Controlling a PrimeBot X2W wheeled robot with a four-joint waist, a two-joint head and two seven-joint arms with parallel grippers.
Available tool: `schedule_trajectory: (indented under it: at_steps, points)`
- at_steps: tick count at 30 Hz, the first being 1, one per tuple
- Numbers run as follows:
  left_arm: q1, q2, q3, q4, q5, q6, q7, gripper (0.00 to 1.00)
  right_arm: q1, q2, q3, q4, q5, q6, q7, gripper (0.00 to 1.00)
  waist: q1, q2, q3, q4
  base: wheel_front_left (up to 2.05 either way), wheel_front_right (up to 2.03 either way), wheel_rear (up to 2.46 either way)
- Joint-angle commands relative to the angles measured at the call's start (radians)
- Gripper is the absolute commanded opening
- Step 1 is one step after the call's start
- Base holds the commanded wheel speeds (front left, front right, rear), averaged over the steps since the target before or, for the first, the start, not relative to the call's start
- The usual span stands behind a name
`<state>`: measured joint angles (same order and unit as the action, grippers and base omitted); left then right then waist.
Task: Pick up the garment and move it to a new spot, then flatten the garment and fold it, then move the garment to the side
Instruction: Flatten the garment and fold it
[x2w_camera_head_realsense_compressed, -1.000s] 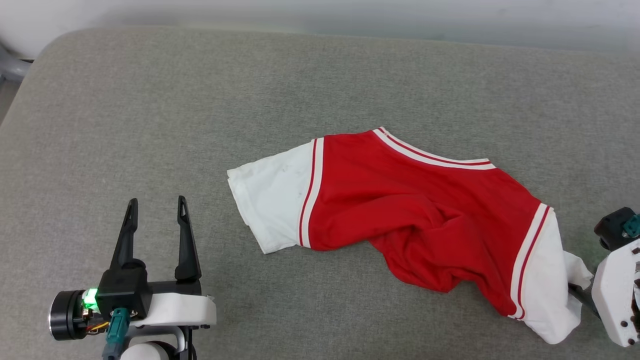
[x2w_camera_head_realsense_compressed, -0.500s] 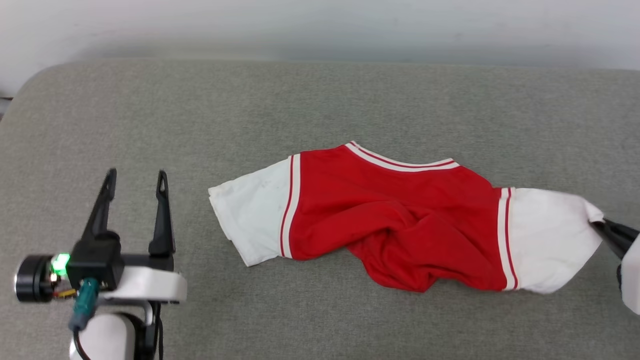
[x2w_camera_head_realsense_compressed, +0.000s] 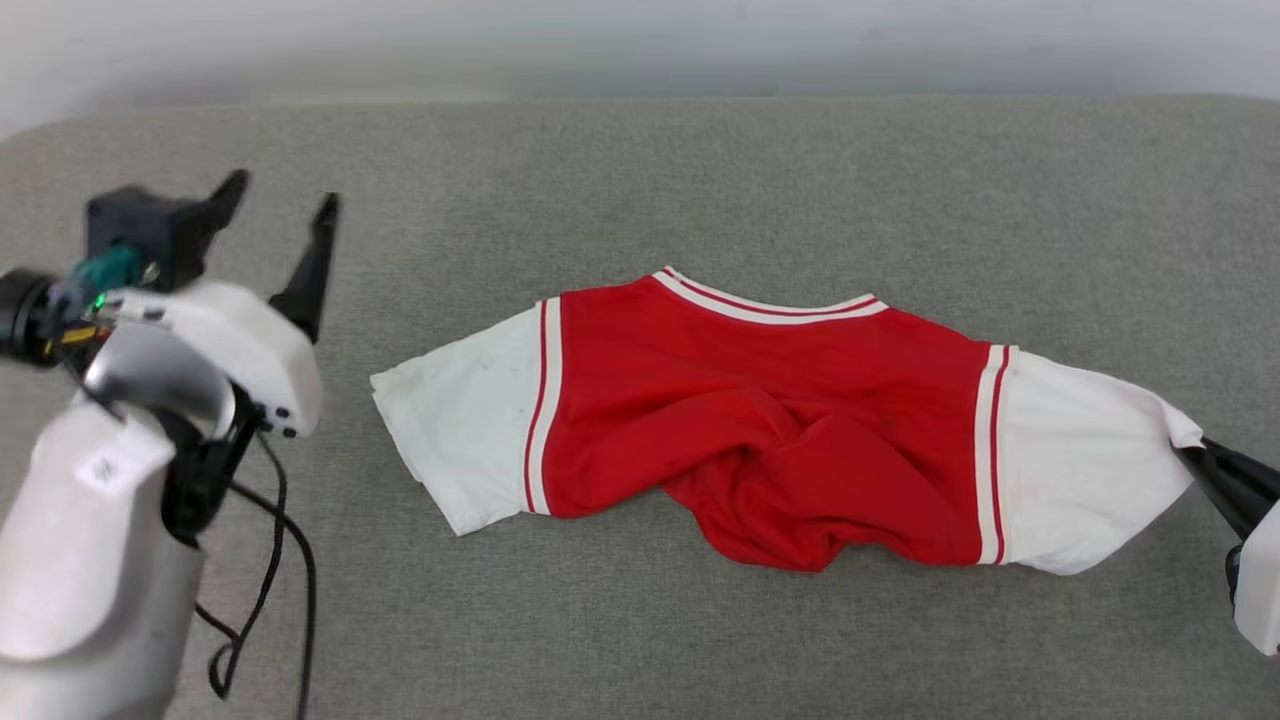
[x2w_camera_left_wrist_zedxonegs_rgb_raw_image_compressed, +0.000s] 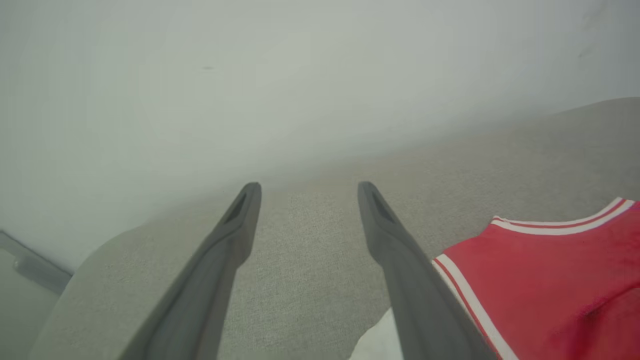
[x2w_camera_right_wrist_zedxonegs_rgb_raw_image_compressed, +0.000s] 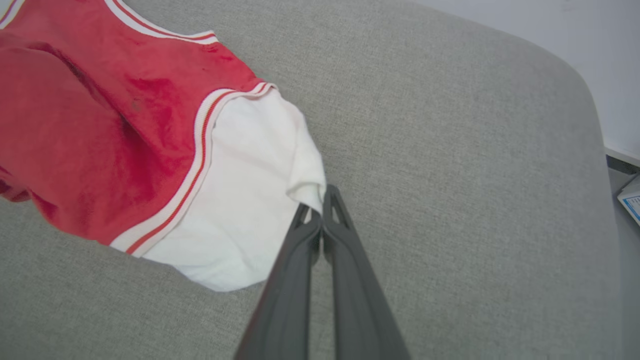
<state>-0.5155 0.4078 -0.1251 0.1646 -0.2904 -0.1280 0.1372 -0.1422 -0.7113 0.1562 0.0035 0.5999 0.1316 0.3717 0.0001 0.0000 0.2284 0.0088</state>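
Two grippers in play. Right gripper (x2w_camera_right_wrist_zedxonegs_rgb_raw_image_compressed: 320, 202) pressed together on edge of white sleeve (x2w_camera_right_wrist_zedxonegs_rgb_raw_image_compressed: 250, 200), 3 o'clock in head view. Left gripper (x2w_camera_head_realsense_compressed: 282, 195) spread, empty, 9 o'clock, apart from free sleeve (x2w_camera_head_realsense_compressed: 450, 420). Garment (x2w_camera_head_realsense_compressed: 760, 400) laid mid-cushion (x2w_camera_head_realsense_compressed: 700, 170), body bunched. Step judged: flattening. Next: free sleeve to be pinched, cloth drawn taut.

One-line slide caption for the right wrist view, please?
Right claw shut on the sleeve tip of the red soft-fabric T-shirt with white sleeves, lying crumpled on grey woven upholstery.
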Motion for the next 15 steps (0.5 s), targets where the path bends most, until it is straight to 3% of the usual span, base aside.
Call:
schedule_trajectory:
  at_steps: [1, 8, 15]
  points:
    - [-0.039, 0.032, -0.040, -0.005, -0.051, -0.001, 0.054, 1.00, 0.007, 0.010, -0.012, -0.014, -0.009, -0.002, 0.008, 0.00, -0.0001, 0.0000, 0.014, -0.008, 0.00, 0.00, 0.00]
    - [-0.169, 0.177, -0.242, 0.023, -0.332, -0.001, 0.469, 1.00, 0.005, 0.040, -0.042, -0.064, -0.040, -0.002, 0.041, 0.00, -0.0001, 0.0000, 0.059, -0.023, 0.00, 0.00, 0.00]
    - [-0.243, 0.222, -0.373, 0.104, -0.458, -0.001, 0.646, 1.00, -0.026, 0.051, -0.053, -0.095, -0.050, -0.002, 0.062, 0.00, -0.0001, 0.0000, 0.114, -0.041, 0.00, 0.00, 0.00]
